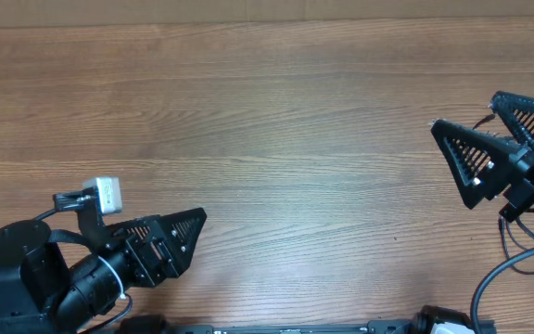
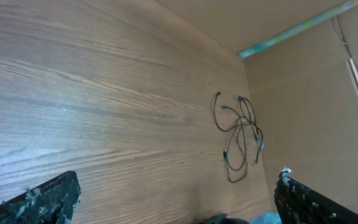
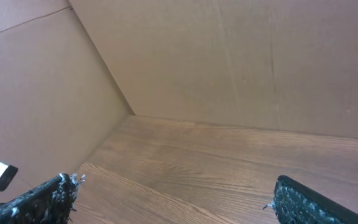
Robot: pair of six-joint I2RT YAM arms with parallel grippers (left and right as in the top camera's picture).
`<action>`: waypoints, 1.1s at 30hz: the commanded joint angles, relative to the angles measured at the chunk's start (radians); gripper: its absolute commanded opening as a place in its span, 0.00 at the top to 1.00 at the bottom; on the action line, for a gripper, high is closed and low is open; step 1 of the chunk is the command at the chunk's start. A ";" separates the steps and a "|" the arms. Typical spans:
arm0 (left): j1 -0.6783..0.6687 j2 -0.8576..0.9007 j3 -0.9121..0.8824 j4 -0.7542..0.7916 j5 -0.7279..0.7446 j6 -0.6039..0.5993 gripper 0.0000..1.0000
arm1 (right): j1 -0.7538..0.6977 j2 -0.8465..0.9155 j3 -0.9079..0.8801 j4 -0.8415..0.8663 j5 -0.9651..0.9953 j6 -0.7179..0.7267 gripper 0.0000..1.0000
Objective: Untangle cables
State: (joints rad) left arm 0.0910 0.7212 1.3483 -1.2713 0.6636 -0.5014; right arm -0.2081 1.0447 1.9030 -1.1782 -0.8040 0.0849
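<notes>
Cables (image 2: 238, 134) lie tangled on the table (image 2: 104, 93), well ahead of the left gripper (image 2: 178, 180), untouched. Left jaws spread wide, empty; right gripper (image 1: 464, 110) gapes too, gripping nothing.

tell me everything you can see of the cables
The cables show in the left wrist view and partly in the overhead view: a few thin black cords, crossed and looped into one loose tangle, with small pale plug tips at some ends. They lie flat on the wooden table, close to the cardboard wall. Nothing else touches them.
</notes>
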 commanded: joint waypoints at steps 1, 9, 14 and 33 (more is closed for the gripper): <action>-0.008 0.005 0.004 0.019 -0.085 0.016 0.00 | 0.005 0.000 0.014 0.000 0.002 -0.005 0.00; 0.016 -0.045 -0.043 0.434 -0.092 0.207 0.00 | 0.005 0.000 0.014 0.001 0.002 -0.005 0.00; 0.027 -0.166 -0.154 0.669 -0.137 0.433 0.00 | 0.005 0.000 0.014 0.001 0.002 -0.005 0.00; 0.006 -0.564 -0.855 1.386 -0.185 0.705 0.00 | 0.005 0.000 0.014 0.001 0.002 -0.005 0.00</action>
State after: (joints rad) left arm 0.1043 0.2012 0.5743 0.0494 0.4892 0.1741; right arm -0.2077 1.0447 1.9030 -1.1797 -0.8036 0.0845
